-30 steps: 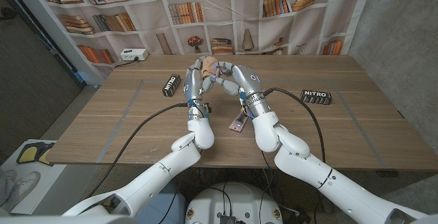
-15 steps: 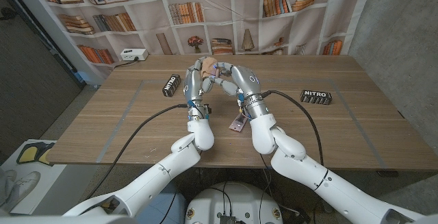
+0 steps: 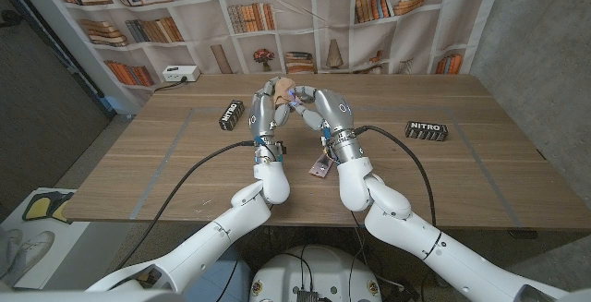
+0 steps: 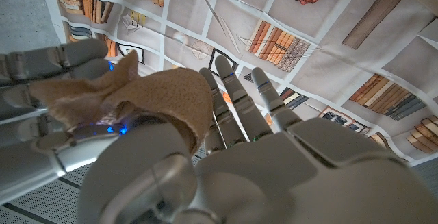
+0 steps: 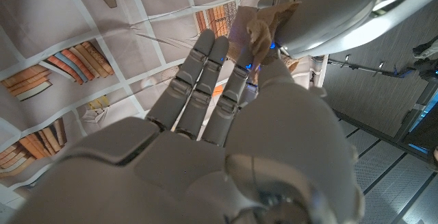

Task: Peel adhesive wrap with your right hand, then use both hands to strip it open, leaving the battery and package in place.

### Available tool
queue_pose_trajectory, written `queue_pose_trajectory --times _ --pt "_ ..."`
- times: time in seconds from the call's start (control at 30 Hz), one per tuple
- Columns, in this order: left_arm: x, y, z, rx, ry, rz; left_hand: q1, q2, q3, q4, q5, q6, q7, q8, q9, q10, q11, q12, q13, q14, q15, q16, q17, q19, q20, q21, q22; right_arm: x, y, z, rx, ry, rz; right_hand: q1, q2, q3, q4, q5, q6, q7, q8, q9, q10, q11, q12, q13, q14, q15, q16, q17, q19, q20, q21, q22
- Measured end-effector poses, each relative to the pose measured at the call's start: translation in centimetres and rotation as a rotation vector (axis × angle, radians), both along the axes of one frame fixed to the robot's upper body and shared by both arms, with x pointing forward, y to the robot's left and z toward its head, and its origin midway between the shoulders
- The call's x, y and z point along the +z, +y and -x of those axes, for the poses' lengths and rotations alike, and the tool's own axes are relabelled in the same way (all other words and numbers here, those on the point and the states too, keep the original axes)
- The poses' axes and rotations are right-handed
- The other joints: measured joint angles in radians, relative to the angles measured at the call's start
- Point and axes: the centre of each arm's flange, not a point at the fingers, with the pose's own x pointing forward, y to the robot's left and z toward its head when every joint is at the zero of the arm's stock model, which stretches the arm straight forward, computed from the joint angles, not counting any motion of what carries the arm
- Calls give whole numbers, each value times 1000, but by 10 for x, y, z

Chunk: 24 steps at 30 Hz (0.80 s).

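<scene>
Wrap: crumpled tan adhesive wrap (image 3: 285, 90) held raised over the far middle of the wooden worktop (image 3: 166, 163), between both robot hands.
Left robot hand (image 3: 265, 106): pinches the wrap.
Right robot hand (image 3: 323, 108): fingertips pinch the wrap too.
Package: small flat package (image 3: 320, 166) on worktop, between the forearms.

The head camera sits up high, looking down across the long wooden table (image 3: 166, 168) toward the printed bookshelf backdrop (image 3: 138, 25). Both wrist cams are super close, peeking over their own hand's palm, tilted up at that same backdrop. All three share the crumpled tan adhesive wrap (image 3: 284, 90) between the hands.
</scene>
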Motion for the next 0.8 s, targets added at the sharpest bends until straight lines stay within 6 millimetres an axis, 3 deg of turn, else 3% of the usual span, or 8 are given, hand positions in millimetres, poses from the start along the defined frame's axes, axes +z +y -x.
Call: queue_pose_trajectory --times 0.27,0.8 --pt "-1 -2 3 -5 -2 -2 0 0 1 1 0 0 0 5 0 0 0 0 3 0 0 0 0 0 0 0 0 -1 -3 2 -3 -25 -25 21 8 5 5 -11 112 9 25 0 -1 11 24 33 12 -2 1 20 -6 -5 21 12" --pt "-7 0 7 -1 2 -1 -5 -5 1 1 0 -9 -2 4 -5 0 0 -2 0 0 0 0 0 0 0 0 0 1 -10 3 -4 -46 -40 39 10 5 5 -15 142 18 30 11 1 24 48 67 12 -2 1 38 -27 6 36 17"
